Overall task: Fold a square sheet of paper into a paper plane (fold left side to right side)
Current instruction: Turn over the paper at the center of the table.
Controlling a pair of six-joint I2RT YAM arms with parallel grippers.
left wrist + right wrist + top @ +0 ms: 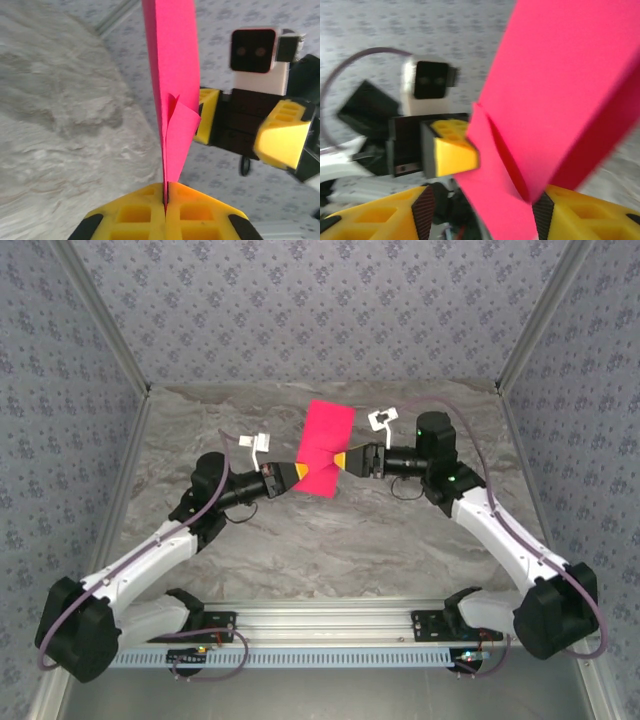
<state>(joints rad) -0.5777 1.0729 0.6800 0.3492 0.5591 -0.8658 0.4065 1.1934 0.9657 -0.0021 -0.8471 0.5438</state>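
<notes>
The magenta-pink sheet of paper (325, 445) hangs in the air above the middle of the table, folded into a creased oblong with a loose flap. My left gripper (296, 476) is shut on its lower left corner. In the left wrist view the paper (172, 60) rises edge-on out of the shut left gripper (166, 200). My right gripper (345, 460) stands at the sheet's right edge, its jaws open. In the right wrist view the paper (560, 75) stands between the parted fingers of the right gripper (484, 220). The two grippers face each other closely.
A grey marble tabletop (330, 550) lies under both arms, with patterned walls on three sides. A metal rail (320, 625) holding the arm bases runs along the near edge. Cables loop beside each wrist.
</notes>
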